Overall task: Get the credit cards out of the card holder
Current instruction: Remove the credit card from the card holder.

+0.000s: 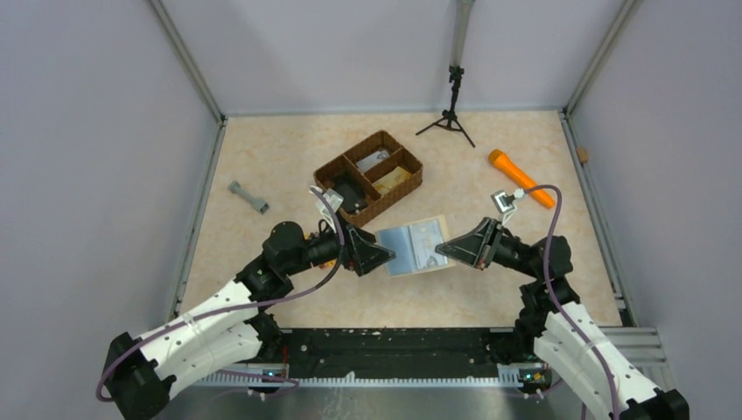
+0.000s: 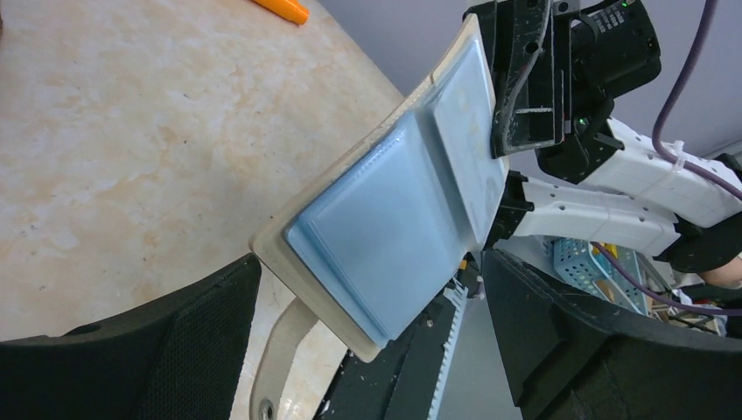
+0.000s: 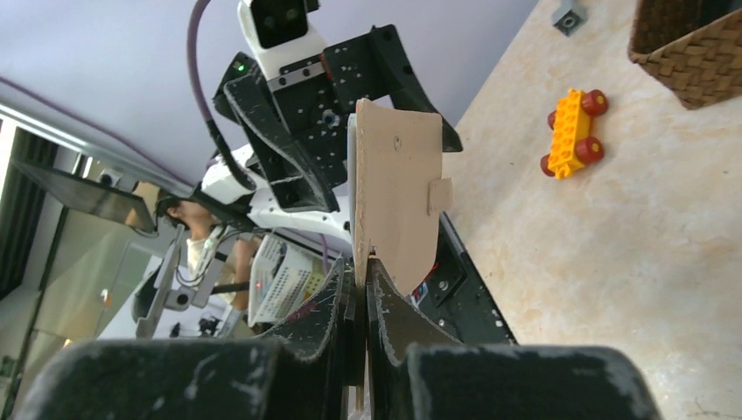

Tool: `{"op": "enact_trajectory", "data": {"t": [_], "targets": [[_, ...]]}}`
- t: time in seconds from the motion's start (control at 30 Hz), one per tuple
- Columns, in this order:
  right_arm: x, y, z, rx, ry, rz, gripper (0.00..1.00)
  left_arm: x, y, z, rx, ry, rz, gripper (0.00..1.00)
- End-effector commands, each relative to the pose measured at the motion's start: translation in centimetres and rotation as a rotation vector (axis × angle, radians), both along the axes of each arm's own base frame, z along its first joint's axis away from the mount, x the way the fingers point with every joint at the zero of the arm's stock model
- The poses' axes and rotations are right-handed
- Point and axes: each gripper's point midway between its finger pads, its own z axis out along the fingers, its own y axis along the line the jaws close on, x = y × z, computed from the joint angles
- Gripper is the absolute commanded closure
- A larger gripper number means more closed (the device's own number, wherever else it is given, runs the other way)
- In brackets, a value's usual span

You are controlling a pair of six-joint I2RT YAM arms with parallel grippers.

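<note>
Woven wicker tray [image 1: 350, 150], glossy card holder [image 2: 385, 236]

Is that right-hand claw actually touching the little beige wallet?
Touching. The right wrist view shows the right gripper pinched shut on the edge of the card holder.

Unfolded card holder [image 1: 416, 248] between left gripper [image 1: 388, 256] and right gripper [image 1: 441, 249], near wicker tray [image 1: 395, 202].

You will find the card holder [image 2: 385, 236] pale blue on its inner face and cream-beige on its outer. The divided tray [image 1: 395, 201] is brown woven wicker. The table [image 1: 271, 149] is beige with marbled veining. The torch [image 1: 521, 178] is orange. The toy brick [image 3: 570, 131] is yellow with red wheels.
</note>
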Motion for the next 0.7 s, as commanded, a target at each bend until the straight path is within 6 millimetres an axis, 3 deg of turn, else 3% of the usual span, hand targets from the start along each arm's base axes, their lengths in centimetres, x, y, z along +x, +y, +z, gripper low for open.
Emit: {"op": "enact_trajectory", "data": {"t": [0.0,0.13,0.4,0.5,0.67], "targets": [[-1.6,-0.1,2.7,0.062,-0.112,0.063,0.99,0.0,-0.5,1.2,-0.054,-0.016,-0.026,0.01],[-1.5,0.0,2.7,0.049,-0.112,0.061,0.99,1.4,-0.3,-0.7,0.017,0.027,0.047,0.01],[-0.9,0.0,2.3,0.043,-0.106,0.045,1.00,0.3,-2.2,-0.8,-0.063,0.059,-0.076,0.08],[-0.5,0.1,1.9,0.027,-0.104,0.029,1.00,-0.2,-2.9,-0.8,-0.068,0.072,-0.138,0.22],[1.3,0.0,-0.3,-0.096,-0.064,-0.047,0.99,-0.1,-3.2,-0.7,-0.089,0.061,-0.148,0.67]]}}
